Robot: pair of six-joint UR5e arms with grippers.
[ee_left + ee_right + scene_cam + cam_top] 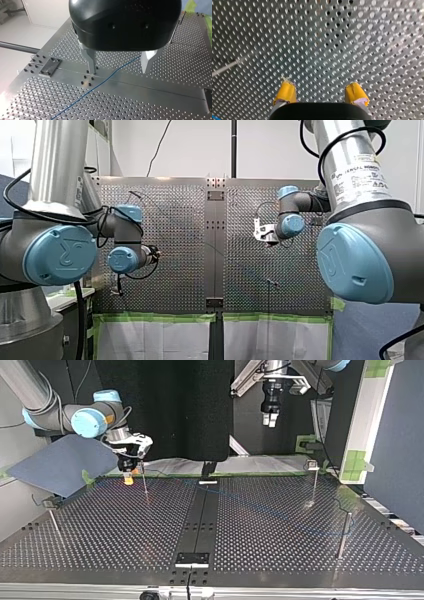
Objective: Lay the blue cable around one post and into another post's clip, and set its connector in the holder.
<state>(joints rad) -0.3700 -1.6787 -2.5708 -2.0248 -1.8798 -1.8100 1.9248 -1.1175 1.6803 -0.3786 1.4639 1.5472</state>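
The thin blue cable lies slack on the perforated table and passes under the gap between my left gripper's metal fingers. My left gripper is open, empty and well above the table; in the top view it hangs high at the back. The blue cable crosses the centre rail in the top view and runs toward a plain post at the right. My right gripper is open with nothing between its yellow pads. It hovers low over the table's far edge, beside a thin post.
A post with a clip on top stands at the top view's right, and another clip post at its left. A small black plate is bolted to the centre rail. Green tape lines the table's far edge.
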